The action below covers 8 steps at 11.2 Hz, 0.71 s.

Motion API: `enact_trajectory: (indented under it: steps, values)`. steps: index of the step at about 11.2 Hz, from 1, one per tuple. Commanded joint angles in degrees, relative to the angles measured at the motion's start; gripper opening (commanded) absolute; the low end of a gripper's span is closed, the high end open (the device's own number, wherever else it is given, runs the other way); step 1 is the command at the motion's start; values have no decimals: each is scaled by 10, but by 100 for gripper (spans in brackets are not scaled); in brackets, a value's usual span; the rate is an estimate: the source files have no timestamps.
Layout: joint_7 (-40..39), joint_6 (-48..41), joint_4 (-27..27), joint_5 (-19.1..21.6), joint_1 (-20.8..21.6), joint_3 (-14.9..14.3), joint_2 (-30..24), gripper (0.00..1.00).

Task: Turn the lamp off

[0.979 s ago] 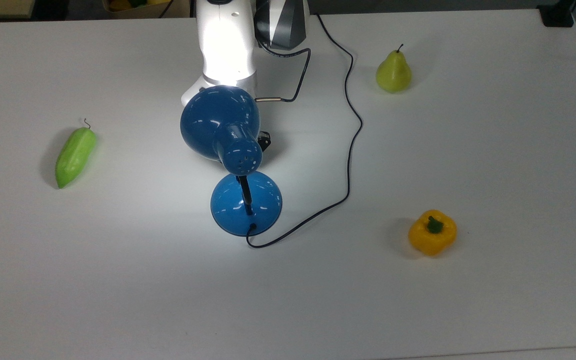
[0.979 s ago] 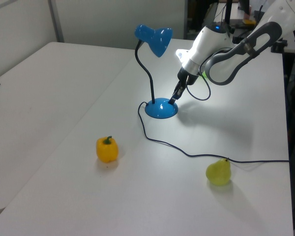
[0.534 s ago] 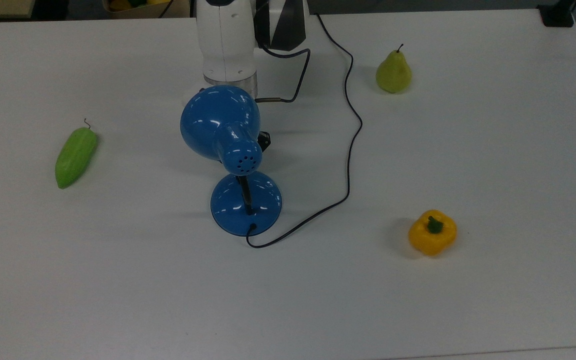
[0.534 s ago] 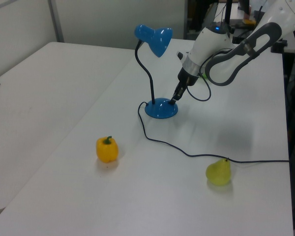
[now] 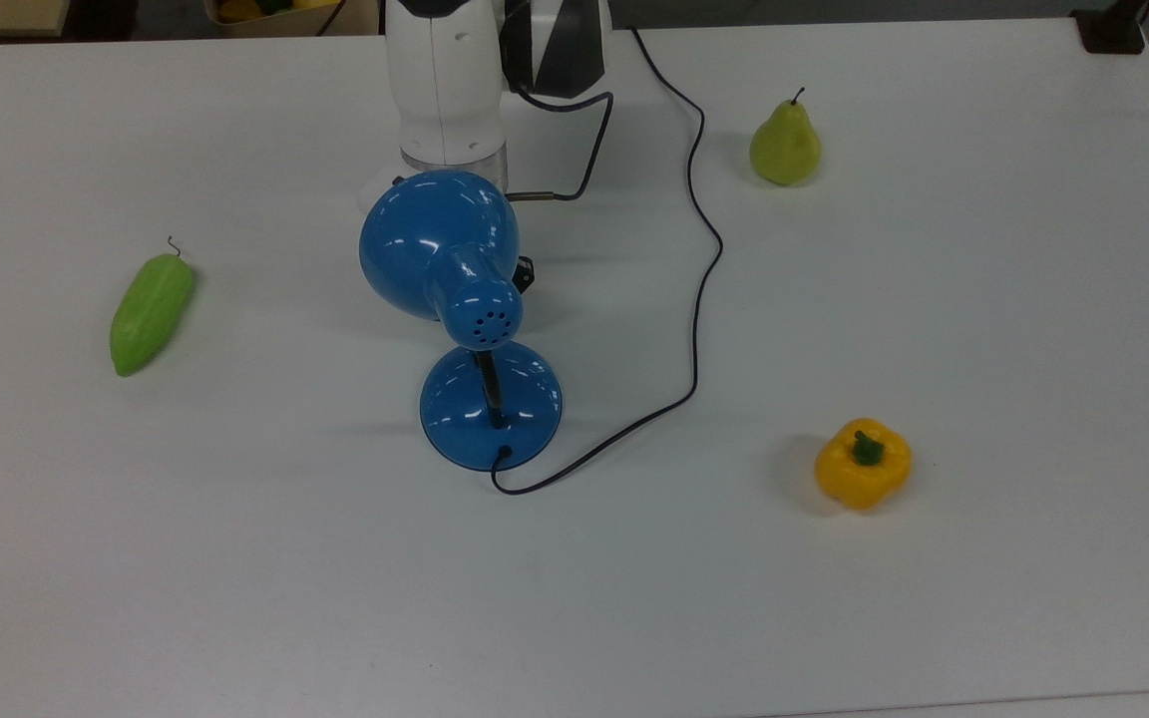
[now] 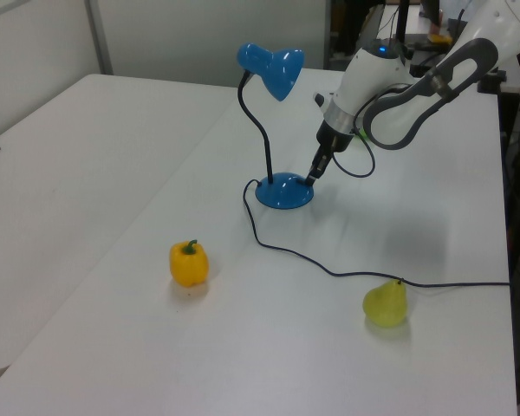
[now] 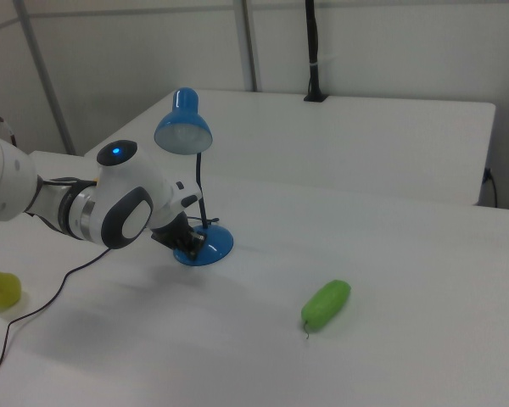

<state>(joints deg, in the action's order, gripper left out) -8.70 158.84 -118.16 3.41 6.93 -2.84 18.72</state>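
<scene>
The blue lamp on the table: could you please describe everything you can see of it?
The lamp is glossy blue, seemingly painted metal, with a bell-shaped shade pierced by small vent holes, a thin curved black neck and a round domed base. It stands upright on the white table, shade tilted down, giving no glow. A black cord leaves the base and snakes across the table. In the left view the gripper is at the base's right edge.
</scene>
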Motion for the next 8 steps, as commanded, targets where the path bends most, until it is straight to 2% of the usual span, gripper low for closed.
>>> enact_trajectory:
  steps: [1,3,4,6,8]
  values:
    - [12,-106,-17,-15,-1,-1,-59,0]
    - [12,-205,-14,-16,2,-1,-98,2]
    - [13,-256,-8,-16,2,-1,-118,23]
    - [30,-360,-5,-16,5,-1,-158,100]
    - [107,-448,34,-16,2,-1,-181,100]
